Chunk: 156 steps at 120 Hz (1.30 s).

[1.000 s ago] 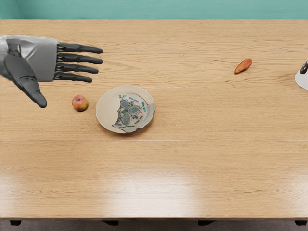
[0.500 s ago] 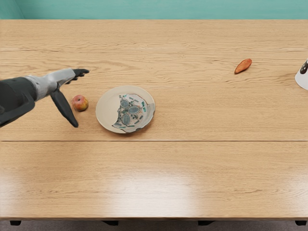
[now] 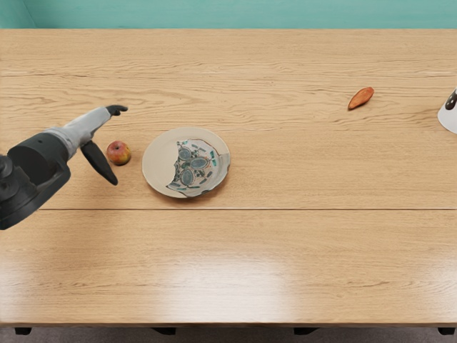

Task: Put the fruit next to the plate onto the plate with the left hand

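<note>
A small red-and-yellow apple (image 3: 118, 152) lies on the table just left of a cream plate (image 3: 158, 163) with a blue-green pattern. My left hand (image 3: 107, 139) comes in from the left edge, seen edge-on. Its fingers (image 3: 116, 109) stretch out above and behind the apple and the thumb (image 3: 98, 162) points down on the apple's left side. The hand is open and holds nothing; the apple sits between thumb and fingers, apart from both. A white object with dark spots shows at the right edge.
An orange, elongated fruit (image 3: 360, 98) lies far to the right near the back of the table. A seam (image 3: 228, 209) runs across the wooden table in front of the plate.
The left hand turned from flat to edge-on and dropped toward the apple. Since half a second ago the arm has drawn in closer, its thumb nearer the apple. Apple and plate have not moved.
</note>
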Each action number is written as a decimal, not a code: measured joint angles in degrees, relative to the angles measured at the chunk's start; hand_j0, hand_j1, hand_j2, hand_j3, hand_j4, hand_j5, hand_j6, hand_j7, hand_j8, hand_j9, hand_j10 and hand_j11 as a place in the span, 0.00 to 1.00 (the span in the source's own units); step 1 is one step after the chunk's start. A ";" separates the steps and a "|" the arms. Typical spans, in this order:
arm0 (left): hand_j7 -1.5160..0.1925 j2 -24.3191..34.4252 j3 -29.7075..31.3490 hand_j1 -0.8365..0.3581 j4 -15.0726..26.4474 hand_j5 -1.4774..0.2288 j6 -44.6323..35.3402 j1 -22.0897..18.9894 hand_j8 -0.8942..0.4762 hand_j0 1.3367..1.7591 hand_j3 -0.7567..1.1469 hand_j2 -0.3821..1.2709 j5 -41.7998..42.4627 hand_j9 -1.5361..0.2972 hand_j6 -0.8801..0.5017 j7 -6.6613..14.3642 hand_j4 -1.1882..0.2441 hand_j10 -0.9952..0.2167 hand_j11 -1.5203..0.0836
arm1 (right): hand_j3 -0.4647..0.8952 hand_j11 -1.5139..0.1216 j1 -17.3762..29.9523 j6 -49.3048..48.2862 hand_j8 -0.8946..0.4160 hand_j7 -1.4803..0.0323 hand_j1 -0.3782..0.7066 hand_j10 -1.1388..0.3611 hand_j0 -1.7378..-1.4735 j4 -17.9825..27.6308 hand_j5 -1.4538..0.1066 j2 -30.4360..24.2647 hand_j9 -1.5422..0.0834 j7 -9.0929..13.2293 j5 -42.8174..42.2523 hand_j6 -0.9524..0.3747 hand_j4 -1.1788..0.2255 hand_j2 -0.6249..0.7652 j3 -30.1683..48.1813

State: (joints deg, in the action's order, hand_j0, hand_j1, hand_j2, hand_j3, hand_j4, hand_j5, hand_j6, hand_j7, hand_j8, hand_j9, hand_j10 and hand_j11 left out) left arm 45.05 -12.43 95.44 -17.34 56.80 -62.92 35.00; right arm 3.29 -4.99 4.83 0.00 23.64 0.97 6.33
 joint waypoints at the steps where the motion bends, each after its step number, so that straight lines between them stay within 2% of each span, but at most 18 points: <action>1: 0.80 -0.06 0.00 0.89 -0.15 0.78 -0.24 -0.09 0.57 0.76 0.40 0.25 -0.27 0.76 0.55 0.00 0.75 0.73 0.86 | 0.34 0.93 0.00 0.00 0.68 0.98 0.03 0.76 0.30 0.00 0.93 0.00 0.95 0.00 0.00 0.72 0.84 0.45 0.00; 19: 0.79 -0.22 0.02 0.87 -2.61 0.77 -2.82 -1.05 0.56 0.76 0.40 0.25 -3.02 0.75 0.54 0.00 0.74 0.72 0.85 | 0.34 0.93 -0.03 -0.02 0.68 0.98 0.03 0.76 0.30 0.00 0.93 0.00 0.95 0.00 0.00 0.72 0.84 0.45 0.00; 44: 0.76 -4.51 0.04 0.83 -5.37 0.74 -3.88 -2.41 0.53 0.76 0.40 0.25 -4.75 0.72 0.51 0.00 0.71 0.68 0.82 | 0.34 0.93 -0.04 -0.02 0.68 0.98 0.03 0.76 0.30 0.00 0.93 0.00 0.95 0.00 0.00 0.72 0.84 0.45 0.00; 75: 0.74 -6.97 0.39 0.80 -9.57 0.72 -6.42 -3.18 0.51 0.76 0.40 0.26 -8.12 0.70 0.49 0.00 0.69 0.66 0.79 | 0.34 0.93 -0.09 -0.02 0.68 0.98 0.03 0.76 0.30 0.00 0.93 0.00 0.95 0.00 0.00 0.72 0.84 0.45 0.00; 116: 0.70 -10.15 0.82 0.75 -13.36 0.68 -6.95 -3.98 0.47 0.76 0.40 0.26 -8.81 0.67 0.46 0.00 0.66 0.62 0.75 | 0.34 0.93 -0.13 0.14 0.68 0.98 0.03 0.76 0.30 0.00 0.93 0.00 0.95 0.00 0.00 0.72 0.84 0.45 0.00; 137: 0.69 -12.81 1.70 0.74 -17.41 0.67 -7.04 -3.98 0.46 0.76 0.40 0.26 -8.85 0.66 0.45 0.00 0.65 0.61 0.74 | 0.34 0.93 -0.17 0.15 0.68 0.98 0.03 0.76 0.30 0.00 0.93 0.00 0.95 0.00 0.00 0.72 0.84 0.45 -0.02; 156: 0.68 -13.59 2.17 0.71 -19.22 0.65 -7.20 -4.13 0.45 0.76 0.40 0.27 -8.87 0.64 0.43 0.00 0.63 0.59 0.72 | 0.34 0.93 -0.21 0.15 0.68 0.98 0.03 0.76 0.30 0.00 0.93 0.00 0.95 0.00 0.00 0.72 0.84 0.45 -0.01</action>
State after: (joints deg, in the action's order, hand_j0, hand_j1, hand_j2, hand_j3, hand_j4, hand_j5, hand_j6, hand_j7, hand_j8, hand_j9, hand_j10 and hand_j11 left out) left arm 31.46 -10.26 76.22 -24.55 52.67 -71.80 35.00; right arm 3.08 -4.83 4.83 0.00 23.64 0.97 6.32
